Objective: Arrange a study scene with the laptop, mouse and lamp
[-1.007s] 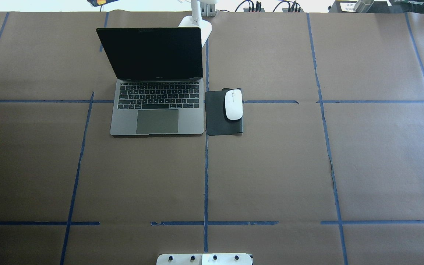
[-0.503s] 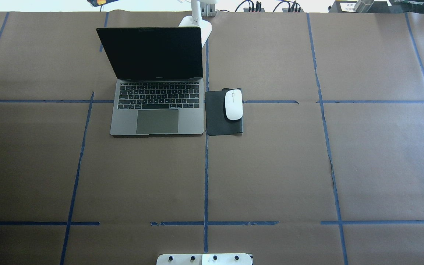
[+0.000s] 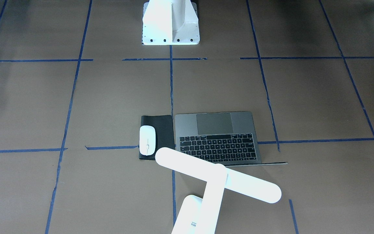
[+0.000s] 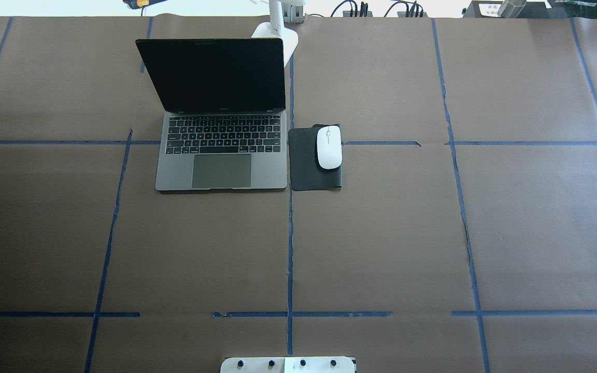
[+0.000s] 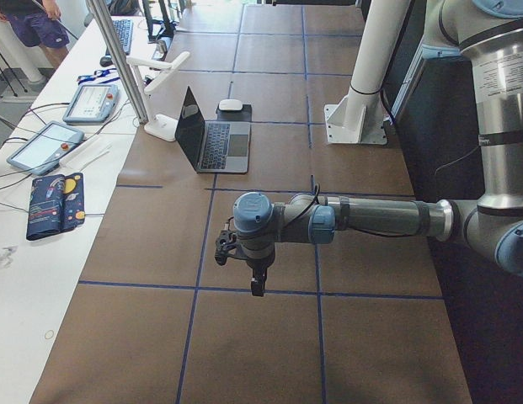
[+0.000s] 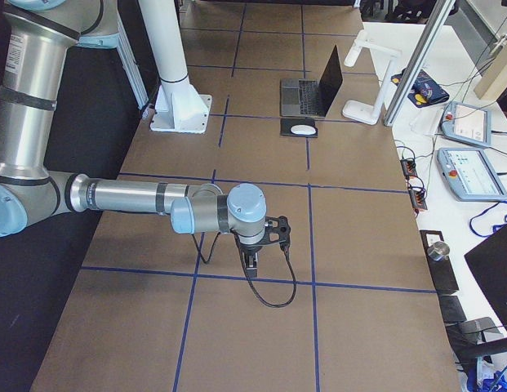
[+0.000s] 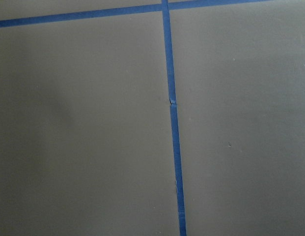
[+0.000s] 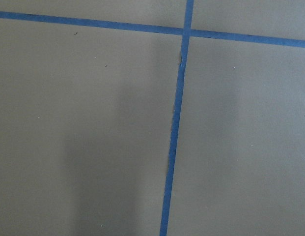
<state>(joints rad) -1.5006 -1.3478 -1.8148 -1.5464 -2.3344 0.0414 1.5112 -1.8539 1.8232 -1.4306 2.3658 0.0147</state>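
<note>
The grey laptop (image 4: 221,155) stands open with a dark screen at the far left of centre, also seen in the front-facing view (image 3: 218,136). Just right of it the white mouse (image 4: 328,147) lies on a black mouse pad (image 4: 303,166). The white lamp (image 3: 218,177) stands behind the laptop's lid, its bar head over the hinge; only its base (image 4: 284,41) shows from overhead. My left gripper (image 5: 257,286) and right gripper (image 6: 251,261) hang high over bare paper at the table's ends, far from these things. I cannot tell whether either is open or shut.
The white bolt-holed pedestal (image 3: 170,29) sits at the robot's side of the table. Blue tape lines (image 7: 172,123) cross the brown paper. A side desk with pendants (image 5: 42,143) and a standing person (image 5: 34,25) lies beyond the far edge.
</note>
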